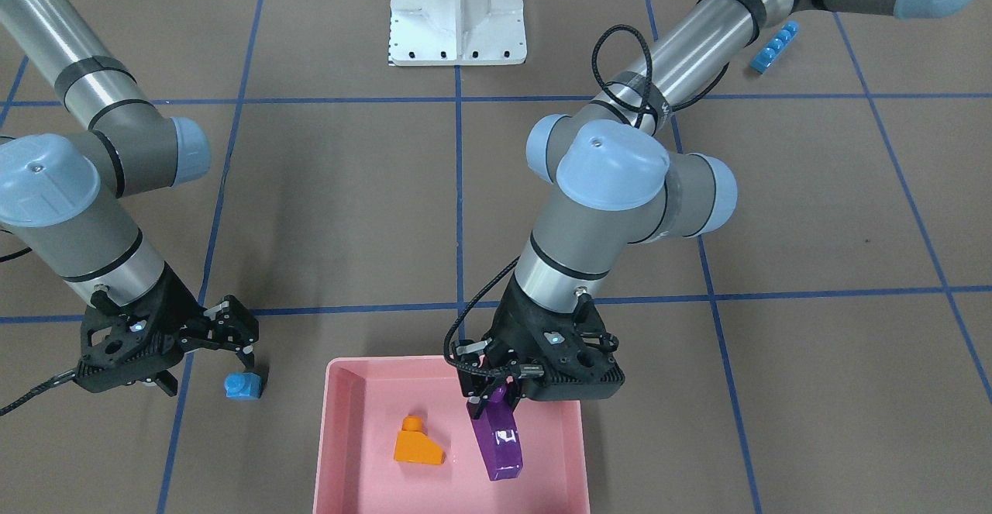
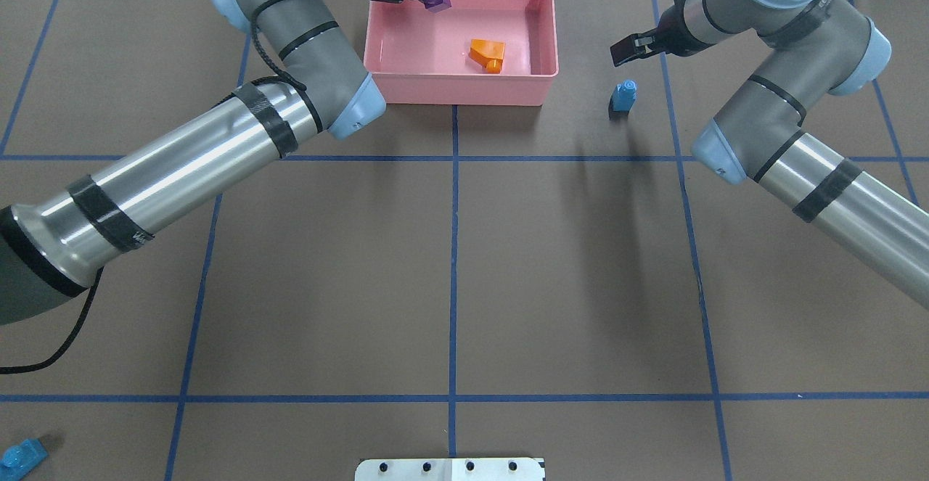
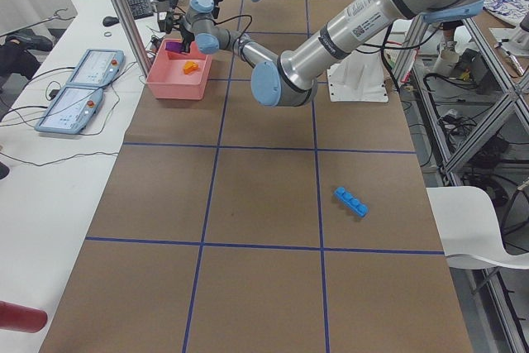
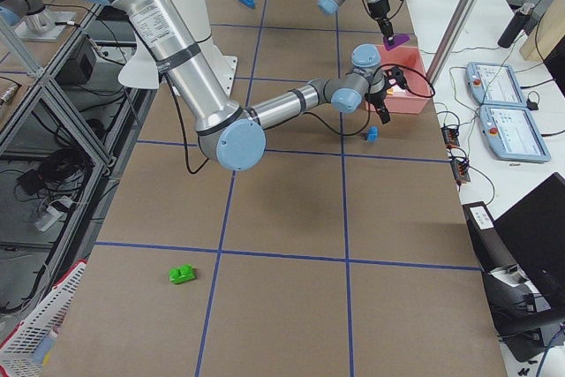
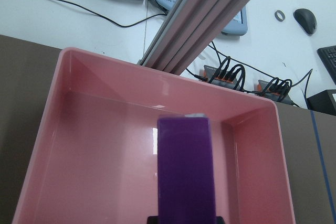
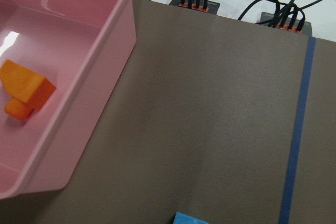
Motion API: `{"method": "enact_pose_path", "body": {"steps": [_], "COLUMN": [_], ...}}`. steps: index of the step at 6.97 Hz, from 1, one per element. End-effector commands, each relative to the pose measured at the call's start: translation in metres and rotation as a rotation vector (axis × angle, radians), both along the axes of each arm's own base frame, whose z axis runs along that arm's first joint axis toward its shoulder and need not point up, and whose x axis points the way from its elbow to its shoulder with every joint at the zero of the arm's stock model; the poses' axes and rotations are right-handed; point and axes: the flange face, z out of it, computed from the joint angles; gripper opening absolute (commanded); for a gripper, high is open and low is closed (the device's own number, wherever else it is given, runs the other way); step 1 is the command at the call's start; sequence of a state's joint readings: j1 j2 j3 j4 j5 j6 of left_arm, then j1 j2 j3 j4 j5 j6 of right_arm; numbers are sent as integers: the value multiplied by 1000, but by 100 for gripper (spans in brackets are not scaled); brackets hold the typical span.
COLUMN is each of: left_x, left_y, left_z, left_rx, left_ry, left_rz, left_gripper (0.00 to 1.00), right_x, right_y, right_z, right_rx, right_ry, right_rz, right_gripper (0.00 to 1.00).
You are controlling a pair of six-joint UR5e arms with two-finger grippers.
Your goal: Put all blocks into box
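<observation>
My left gripper [image 1: 496, 399] is shut on the long purple block [image 1: 500, 440] and holds it tilted over the pink box [image 1: 333, 436]. The block shows low in the middle of the left wrist view [image 5: 186, 166]. The orange sloped block [image 1: 418, 442] lies inside the box. My right gripper [image 1: 208, 373] is open and empty. It hangs just beside the tiny blue block [image 1: 244, 384], which stands on the table outside the box and also shows in the overhead view [image 2: 624, 95]. The long blue four-stud block [image 1: 775, 46] lies far off near the robot's left side. The green block [image 4: 183, 275] lies far off on the right side.
The white pedestal base [image 1: 457, 10] stands at the robot's edge of the table. Blue tape lines grid the brown table. Past the table edge behind the box run an aluminium post [image 5: 210, 19], cables and teach pendants [image 4: 503, 103].
</observation>
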State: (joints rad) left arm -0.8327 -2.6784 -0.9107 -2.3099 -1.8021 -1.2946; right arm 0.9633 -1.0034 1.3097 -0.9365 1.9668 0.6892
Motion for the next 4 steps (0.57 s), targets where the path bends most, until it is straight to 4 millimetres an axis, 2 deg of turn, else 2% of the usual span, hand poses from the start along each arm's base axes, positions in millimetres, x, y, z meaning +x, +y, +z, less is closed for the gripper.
{"method": "enact_pose_path", "body": {"steps": [1, 3, 4], "left_x": [27, 33, 34], "left_y": [-5, -14, -17], "left_z": [9, 29, 37], "left_rx": [-6, -28, -34], "left_ry": [-55, -99, -115], "left_rz": [-55, -82, -97], "left_gripper": [0, 0, 0], "right_x": [-7, -30, -36], "right_y": [-5, -14, -12], "right_z": [42, 43, 46], "right_rx": [2, -11, -20], "right_ry": [11, 31, 31], "right_rz": [25, 26, 23], "right_gripper": [99, 99, 99]}}
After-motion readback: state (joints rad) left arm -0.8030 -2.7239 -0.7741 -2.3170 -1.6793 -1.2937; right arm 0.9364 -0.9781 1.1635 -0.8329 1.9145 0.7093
